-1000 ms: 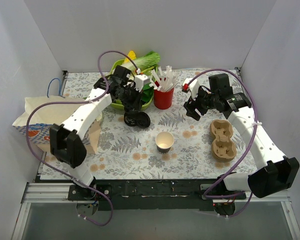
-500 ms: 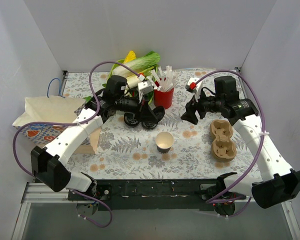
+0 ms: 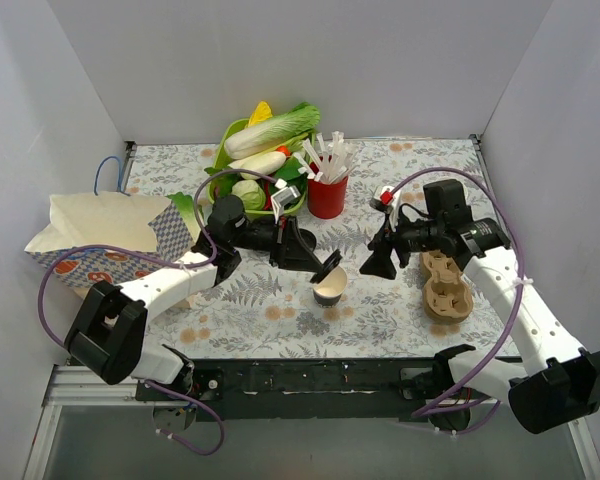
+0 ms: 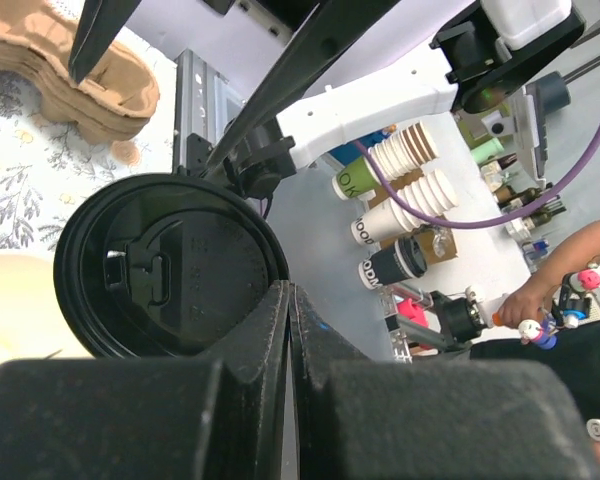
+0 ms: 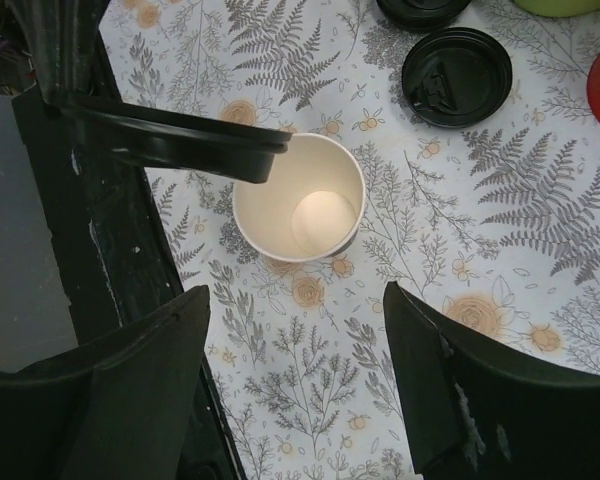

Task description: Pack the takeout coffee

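Only the stacked cups [image 4: 405, 205] in the background of the left wrist view carry print, rounded dark letters that look like "OK" and "oo", too small and blurred to read with certainty.

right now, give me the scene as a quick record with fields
cup: paper cup, upright, open, empty
lid: black lid, tilted in the air well above the cup, not seated
left claw: shut on the lid's edge
right claw: open, right of the cup, holding nothing
spare: loose lid flat on the table
carrier: cup carrier, empty
bag: paper bag, far left
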`<control>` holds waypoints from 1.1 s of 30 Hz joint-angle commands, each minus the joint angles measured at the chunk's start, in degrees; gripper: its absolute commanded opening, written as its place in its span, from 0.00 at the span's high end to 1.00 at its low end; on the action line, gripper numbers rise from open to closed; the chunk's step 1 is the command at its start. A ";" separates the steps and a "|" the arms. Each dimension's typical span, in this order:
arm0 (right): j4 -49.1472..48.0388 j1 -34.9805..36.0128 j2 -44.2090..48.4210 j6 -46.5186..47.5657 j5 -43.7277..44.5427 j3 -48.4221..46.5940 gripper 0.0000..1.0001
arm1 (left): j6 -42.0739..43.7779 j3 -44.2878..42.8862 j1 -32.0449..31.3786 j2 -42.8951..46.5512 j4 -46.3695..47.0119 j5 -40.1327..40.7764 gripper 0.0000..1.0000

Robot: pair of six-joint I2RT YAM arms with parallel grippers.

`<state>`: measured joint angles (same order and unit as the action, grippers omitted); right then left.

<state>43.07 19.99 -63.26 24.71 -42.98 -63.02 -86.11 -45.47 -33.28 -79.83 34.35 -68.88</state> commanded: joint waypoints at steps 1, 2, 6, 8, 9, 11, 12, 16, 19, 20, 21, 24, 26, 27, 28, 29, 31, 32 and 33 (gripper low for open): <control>-6.14 0.14 -0.63 -4.14 -3.60 2.55 0.23 | -3.20 -1.28 -0.12 -0.93 2.84 -0.55 1.00; -7.03 0.05 -0.98 -4.58 -3.51 2.99 0.23 | -3.37 -1.72 -0.12 -1.29 2.48 -0.38 1.00; -10.55 0.14 -1.95 -4.15 -5.26 4.22 0.22 | -4.85 -1.90 -0.12 -4.27 3.17 0.50 1.00; -10.81 0.14 -2.65 -3.53 -5.80 4.49 0.21 | -5.91 -2.34 -0.12 -6.37 4.40 0.24 1.00; -10.81 0.23 -2.65 -3.53 -5.80 4.84 0.21 | -7.40 -2.43 -0.21 -7.08 5.98 0.24 1.00; -10.81 0.23 -2.65 -3.53 -5.80 5.54 0.21 | -8.55 -2.78 -0.12 -9.10 6.96 0.07 1.00; -11.94 0.23 -2.74 -2.22 -6.49 5.72 0.20 | -9.68 -3.04 -0.21 -9.81 8.53 -0.20 1.00; -12.04 0.49 -3.62 -0.54 -6.85 6.51 0.20 | -13.46 -3.92 -0.12 -13.06 12.66 -0.99 1.00; -12.75 0.58 -4.41 0.69 -7.03 6.77 0.20 | -14.53 -4.36 -0.12 -14.74 14.25 -0.82 1.00; -12.92 0.75 -4.67 1.13 -7.03 6.95 0.20 | -14.70 -4.45 -0.21 -14.91 14.26 -0.90 1.00; -13.44 0.84 -5.02 1.30 -6.77 6.95 0.19 | -14.79 -4.54 -0.12 -15.00 14.34 -1.25 1.00; -14.76 1.19 -6.25 1.22 -6.33 6.86 0.20 | -14.88 -4.19 -0.21 -14.83 13.56 -1.60 1.00; -15.29 1.54 -6.87 1.22 -5.71 6.78 0.20 | -14.79 -3.57 -0.12 -14.48 13.11 -1.61 1.00; -15.64 1.81 -6.96 1.04 -5.27 6.77 0.20 | -14.79 -3.22 -0.12 -14.30 12.85 -1.52 1.00; -16.17 1.81 -7.22 0.96 -5.18 6.77 0.20 | -14.79 -2.87 -0.12 -14.12 12.85 -1.52 1.00; -16.35 1.98 -7.40 0.95 -5.01 6.77 0.20 | -14.79 -2.17 -0.21 -14.04 12.68 -1.43 1.00; -16.96 2.51 -7.66 0.60 -4.39 6.86 0.20 | -14.88 -1.29 -0.12 -13.95 12.67 -1.08 1.00; -17.23 2.69 -7.84 0.60 -4.22 6.95 0.20 | -15.05 -0.33 -0.12 -13.77 12.93 -0.90 1.00; -17.40 3.12 -7.84 0.43 -3.78 7.04 0.20 | -15.49 0.03 -0.12 -13.86 13.63 -0.90 1.00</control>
<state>28.93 21.98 -71.00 24.84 -47.55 -56.34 -100.90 -47.57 -33.28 -95.55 45.89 -69.47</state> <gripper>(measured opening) 0.806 0.008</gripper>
